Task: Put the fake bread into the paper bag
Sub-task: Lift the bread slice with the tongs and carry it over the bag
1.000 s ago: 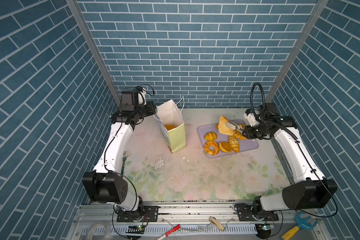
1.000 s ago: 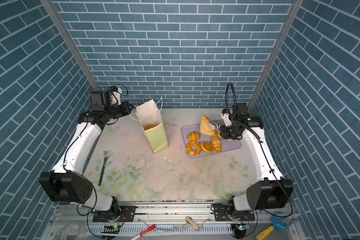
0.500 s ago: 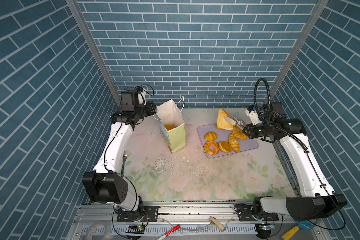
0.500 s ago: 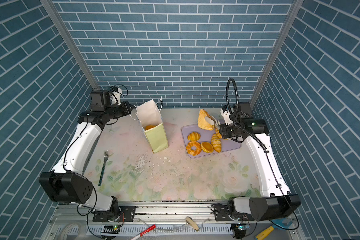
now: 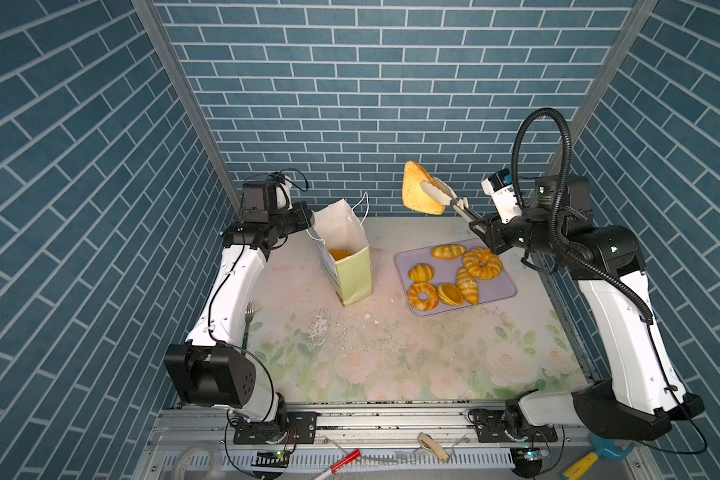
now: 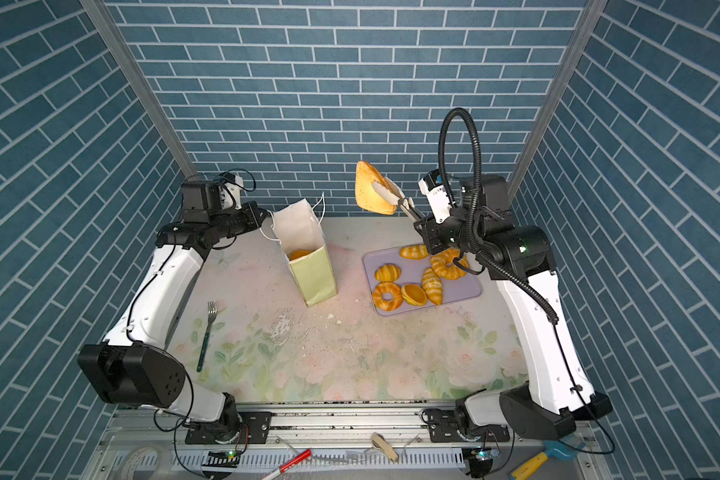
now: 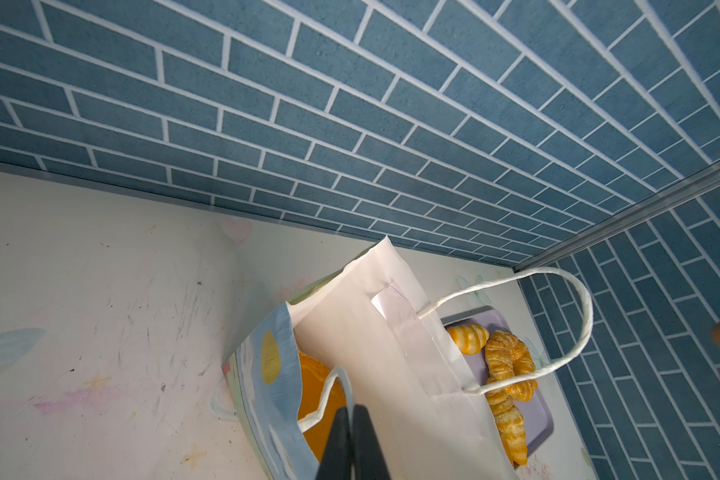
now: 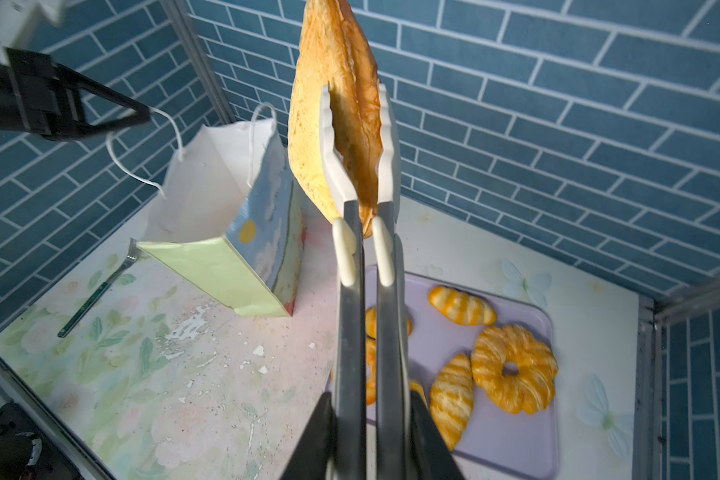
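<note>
While the right gripper [image 8: 371,440] is squeezed tight on a pair of tongs [image 8: 350,332], the tongs' white tips are clamped on the tan slice [image 5: 414,191]. It's up in the air by the worktop's far edge, higher than the bag's mouth and, going by both top views, sideways in line with the tray's left end.

Left gripper [image 7: 352,436] is pinched together on one cord handle [image 7: 337,382] of the paper bag [image 5: 352,274], pulling that side toward the far left corner. The bag stands upright, left of the middle and nearer the far edge, mouth open. One orange bun [image 7: 316,399] is sitting down inside it.

Six more pastries [image 5: 482,264] are lying on the lavender tray [image 5: 499,291] over toward the far right corner. Also a fork [image 6: 206,336] lying near the left edge, well apart from everything else.
</note>
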